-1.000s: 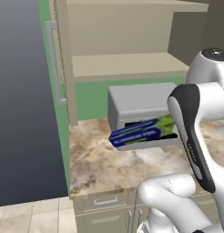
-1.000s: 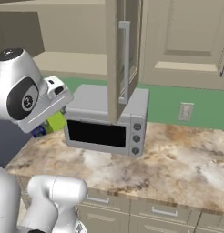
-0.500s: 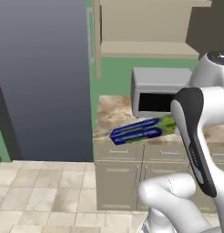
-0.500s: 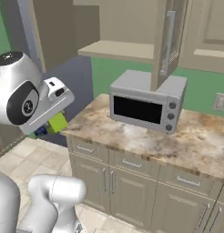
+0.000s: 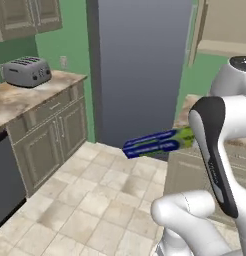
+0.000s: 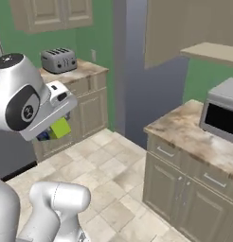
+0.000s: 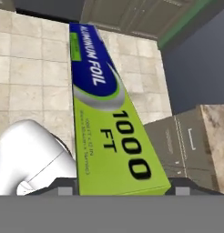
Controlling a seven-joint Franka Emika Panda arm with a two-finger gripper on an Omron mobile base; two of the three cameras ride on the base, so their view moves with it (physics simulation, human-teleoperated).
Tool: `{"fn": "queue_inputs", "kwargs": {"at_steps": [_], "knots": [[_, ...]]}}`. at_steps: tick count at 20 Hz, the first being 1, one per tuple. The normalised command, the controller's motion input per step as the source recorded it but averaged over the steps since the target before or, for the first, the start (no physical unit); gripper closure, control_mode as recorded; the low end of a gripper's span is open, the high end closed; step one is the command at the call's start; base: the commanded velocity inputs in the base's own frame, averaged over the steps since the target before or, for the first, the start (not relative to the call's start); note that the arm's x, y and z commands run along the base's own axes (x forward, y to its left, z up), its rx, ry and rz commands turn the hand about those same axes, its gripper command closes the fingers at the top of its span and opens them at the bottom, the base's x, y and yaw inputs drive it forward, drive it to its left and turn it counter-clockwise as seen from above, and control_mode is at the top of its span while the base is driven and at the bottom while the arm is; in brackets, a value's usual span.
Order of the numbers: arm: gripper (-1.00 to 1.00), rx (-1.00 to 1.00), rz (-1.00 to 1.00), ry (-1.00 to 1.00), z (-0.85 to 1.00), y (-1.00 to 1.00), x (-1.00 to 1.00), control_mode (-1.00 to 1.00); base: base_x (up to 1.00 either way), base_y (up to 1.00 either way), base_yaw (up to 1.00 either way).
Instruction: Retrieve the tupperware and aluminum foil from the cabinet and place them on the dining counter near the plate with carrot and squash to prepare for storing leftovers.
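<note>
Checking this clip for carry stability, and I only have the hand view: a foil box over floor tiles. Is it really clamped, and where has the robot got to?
Observer: The aluminum foil box juts out level from behind the arm, clear of the floor, in the left base view. The gripper is shut on its green end.
Operator: What is ahead of the base?
Observer: A tall grey refrigerator, with open tiled floor before it.
Operator: Any counters nearby?
Observer: Left of it, a counter carries a silver toaster.
Operator: And to the right?
Observer: The right base view shows a microwave on a marbled counter.
</note>
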Motion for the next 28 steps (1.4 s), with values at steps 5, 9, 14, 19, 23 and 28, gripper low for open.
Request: {"fn": "queue_inputs", "kwargs": {"at_steps": [5, 9, 14, 19, 23, 28], "knots": [[1.0, 0.0, 0.0, 0.0, 0.0, 0.0, 0.0, 1.0, 0.0, 0.71, 0.86], [1.0, 0.0, 0.0, 0.0, 0.0, 0.0, 0.0, 1.0, -0.09, 0.47, 0.96], [1.0, 0.0, 0.0, 0.0, 0.0, 0.0, 0.0, 1.0, -0.06, 0.29, 1.0], [1.0, 0.0, 0.0, 0.0, 0.0, 0.0, 0.0, 1.0, 0.07, 0.07, 0.93], [1.0, 0.0, 0.0, 0.0, 0.0, 0.0, 0.0, 1.0, 0.47, 0.01, 0.81], [1.0, 0.0, 0.0, 0.0, 0.0, 0.0, 0.0, 1.0, 0.85, 0.05, 0.68]]}}
